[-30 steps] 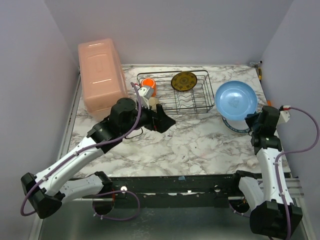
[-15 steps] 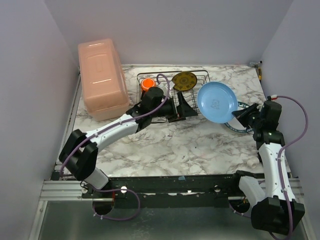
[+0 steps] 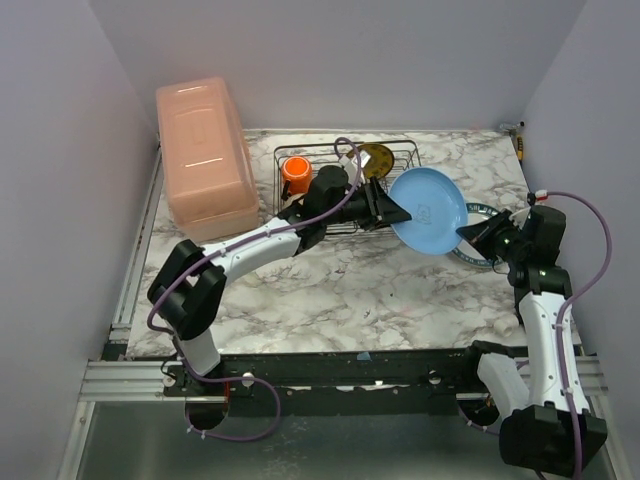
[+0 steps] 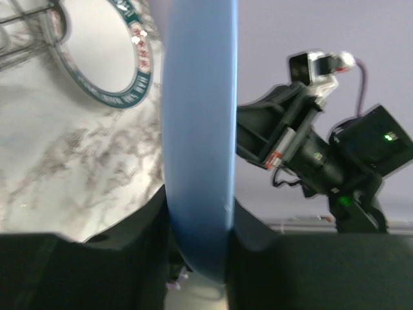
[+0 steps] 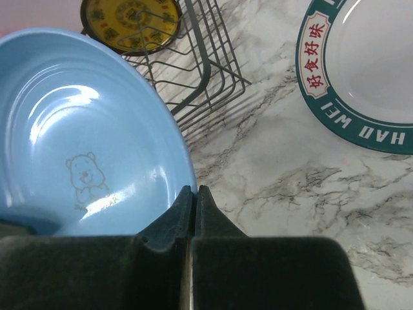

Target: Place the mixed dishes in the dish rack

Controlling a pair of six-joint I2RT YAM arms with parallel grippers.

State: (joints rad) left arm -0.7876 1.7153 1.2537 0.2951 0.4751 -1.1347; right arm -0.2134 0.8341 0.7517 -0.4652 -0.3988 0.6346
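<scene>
While the blue plate (image 3: 428,210) hangs tilted above the table (image 3: 350,290), just right of the rack (image 3: 345,147), the right gripper (image 3: 466,234) is clenched on its rim and the left gripper (image 3: 400,212) clasps the opposite edge. The mug (image 3: 295,175) and yellow plate (image 3: 378,158) sit in the rack; the teal-rimmed plate (image 5: 361,84) lies flat on the table.

Your right claw (image 5: 194,197) has its two fingers pinched together on the rim of the light-blue plate (image 5: 84,129). That plate fills the left of the view, its inner face toward the camera and a small bear drawn on it. Beyond its far edge you see the black wire dish rack (image 5: 213,77), with the small yellow-brown plate (image 5: 129,22) standing in it. To the right, the white plate (image 5: 361,64) with the teal lettered rim lies flat on the marbled tabletop (image 5: 277,187), apart from the rack.
</scene>
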